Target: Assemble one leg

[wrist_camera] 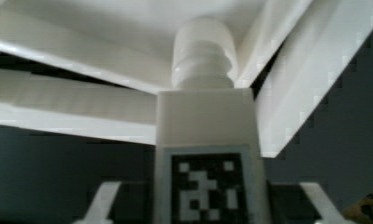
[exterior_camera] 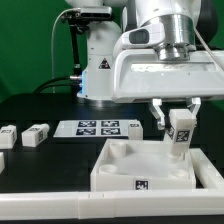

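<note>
leg (exterior_camera: pixel 181 137), upright, is clamped in the tool (exterior_camera: pixel 178 122) above the white square piece (exterior_camera: pixel 118 168).

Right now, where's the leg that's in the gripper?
Exterior view's right: the leg is held upright in the gripper, above the far right corner of the white square piece, right of the marker board.

A: Any words or numbers legible?
B: None. Only black-and-white square marker tags: several on the legs (exterior_camera: pixel 180 130), several on the marker board (exterior_camera: pixel 100 127), one on the front wall of the white square piece (exterior_camera: pixel 115 178).
</note>
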`<state>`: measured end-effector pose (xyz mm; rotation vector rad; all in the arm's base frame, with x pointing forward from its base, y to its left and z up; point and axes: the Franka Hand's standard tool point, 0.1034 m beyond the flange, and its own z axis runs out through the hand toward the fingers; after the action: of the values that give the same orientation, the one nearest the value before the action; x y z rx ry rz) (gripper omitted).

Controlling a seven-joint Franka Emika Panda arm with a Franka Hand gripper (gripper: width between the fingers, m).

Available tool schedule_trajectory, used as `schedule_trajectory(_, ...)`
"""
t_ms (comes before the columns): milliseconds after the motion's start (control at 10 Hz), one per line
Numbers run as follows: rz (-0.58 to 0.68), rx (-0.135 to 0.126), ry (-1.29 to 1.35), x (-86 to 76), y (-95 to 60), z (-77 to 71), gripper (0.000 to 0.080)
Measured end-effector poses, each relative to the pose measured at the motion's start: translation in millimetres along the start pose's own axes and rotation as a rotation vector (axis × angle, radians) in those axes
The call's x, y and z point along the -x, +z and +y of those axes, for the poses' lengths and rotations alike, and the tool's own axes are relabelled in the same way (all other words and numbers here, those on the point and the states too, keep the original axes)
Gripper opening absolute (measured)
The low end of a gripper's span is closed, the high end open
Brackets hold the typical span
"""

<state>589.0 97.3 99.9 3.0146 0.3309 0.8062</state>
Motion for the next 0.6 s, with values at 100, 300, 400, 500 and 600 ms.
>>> schedule_trajectory(100,0.000,0.000,0.004,0.3,0.0,-0.2,0.0290)
schedule_trajectory(300,-0.001,0.001,0.008,0.5,0.1,0.0,0.0290)
schedule_trajectory(400,-0.002,0.001,0.008,2.4,2.4,0.1,0.0290)
schedule_trajectory(500,-0.009,0.003,0.010,5.9,7.9,0.7,0.0290)
schedule_trajectory(600,-0.008,0.001,0.008,5.0,10.6,-1.1,0.0290)
